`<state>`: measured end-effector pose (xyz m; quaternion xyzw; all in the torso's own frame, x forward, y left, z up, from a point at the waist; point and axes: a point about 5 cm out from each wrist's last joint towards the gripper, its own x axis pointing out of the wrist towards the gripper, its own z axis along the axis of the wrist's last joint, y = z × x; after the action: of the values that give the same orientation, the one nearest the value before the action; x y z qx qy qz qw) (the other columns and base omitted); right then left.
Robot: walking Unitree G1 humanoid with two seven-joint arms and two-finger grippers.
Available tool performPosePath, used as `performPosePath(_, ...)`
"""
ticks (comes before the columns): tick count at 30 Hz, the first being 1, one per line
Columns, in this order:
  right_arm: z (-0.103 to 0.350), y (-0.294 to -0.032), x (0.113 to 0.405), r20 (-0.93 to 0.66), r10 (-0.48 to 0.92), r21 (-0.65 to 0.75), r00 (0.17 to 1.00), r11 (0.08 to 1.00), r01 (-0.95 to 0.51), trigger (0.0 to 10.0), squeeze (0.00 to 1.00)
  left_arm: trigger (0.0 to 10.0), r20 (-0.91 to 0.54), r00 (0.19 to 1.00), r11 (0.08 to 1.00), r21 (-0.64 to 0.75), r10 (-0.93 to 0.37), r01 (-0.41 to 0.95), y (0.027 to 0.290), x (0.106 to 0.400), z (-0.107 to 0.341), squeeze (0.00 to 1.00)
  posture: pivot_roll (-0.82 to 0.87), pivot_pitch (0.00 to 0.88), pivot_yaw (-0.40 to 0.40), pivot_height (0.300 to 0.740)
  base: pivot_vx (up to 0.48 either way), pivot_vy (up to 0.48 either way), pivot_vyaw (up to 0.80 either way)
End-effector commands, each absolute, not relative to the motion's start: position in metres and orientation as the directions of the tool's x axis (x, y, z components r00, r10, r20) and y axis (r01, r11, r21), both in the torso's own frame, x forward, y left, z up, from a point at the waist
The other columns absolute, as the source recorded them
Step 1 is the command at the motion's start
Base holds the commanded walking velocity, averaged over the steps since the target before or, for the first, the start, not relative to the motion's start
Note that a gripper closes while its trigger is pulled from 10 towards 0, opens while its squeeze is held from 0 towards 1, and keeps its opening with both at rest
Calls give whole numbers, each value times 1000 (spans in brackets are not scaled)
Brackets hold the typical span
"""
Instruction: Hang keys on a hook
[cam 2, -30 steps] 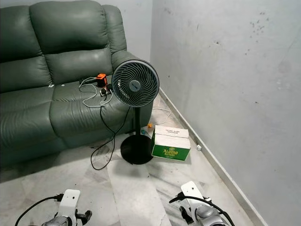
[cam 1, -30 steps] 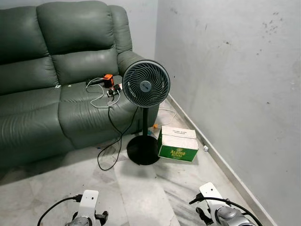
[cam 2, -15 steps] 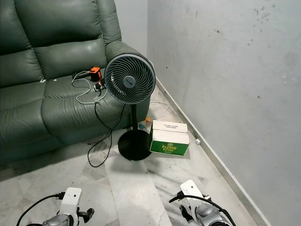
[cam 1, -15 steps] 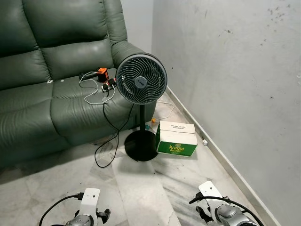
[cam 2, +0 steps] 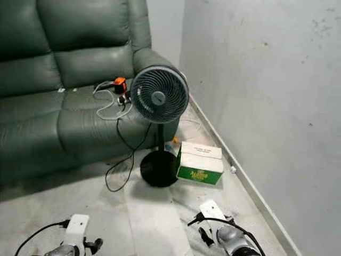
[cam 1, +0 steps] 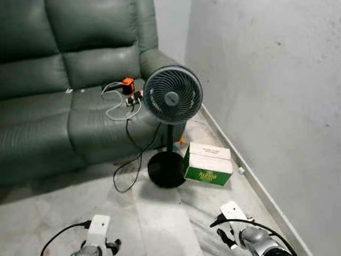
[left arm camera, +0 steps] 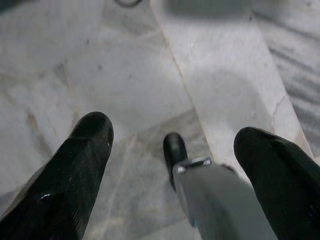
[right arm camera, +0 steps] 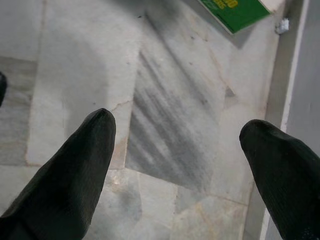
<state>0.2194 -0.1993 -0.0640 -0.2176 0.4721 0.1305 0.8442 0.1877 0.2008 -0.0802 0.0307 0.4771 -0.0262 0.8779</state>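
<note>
On our left a dark green sofa runs along the back wall, and on its seat cushion near the armrest lie an orange gadget and a tangle of white cables. We can make out neither keys nor a hook anywhere here, so we cannot give the keys' bearing, long axis or pointing direction, nor say which arm is nearer. Our left hand hangs low over the marble floor with its fingers spread apart and nothing between them. In front of the sofa's armrest stands a black pedestal fan, its cord trailing across the floor. Just beside the fan's base, on the wall side, sits a green and white carton. Our right hand hangs low nearer the grey wall, fingers also wide apart and empty. We judge that the coming move is to look around for the keys before any reach.
</note>
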Motion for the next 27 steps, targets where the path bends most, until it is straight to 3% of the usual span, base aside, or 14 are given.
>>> performPosePath(1, -65, -201, 217, -861, 11, -243, 509, 870, -429, 10000, 0, 10000, -841, 541, 996, 18, -34, 90, 197, 188, -81, 0, 11, 0, -31, 740, 398, 0, 0)
performPosePath(22, -65, -201, 218, -864, 16, -243, 502, 862, -445, 10000, 0, 10000, -843, 536, 995, 21, -37, 102, 198, 188, -80, 0, 13, 0, -30, 740, 391, 0, 0)
performPosePath(27, -65, -201, 218, -866, 18, -244, 499, 857, -454, 10000, 0, 10000, -855, 519, 995, 31, -22, 94, 198, 187, -82, 0, 14, 0, -31, 740, 0, 0, 0)
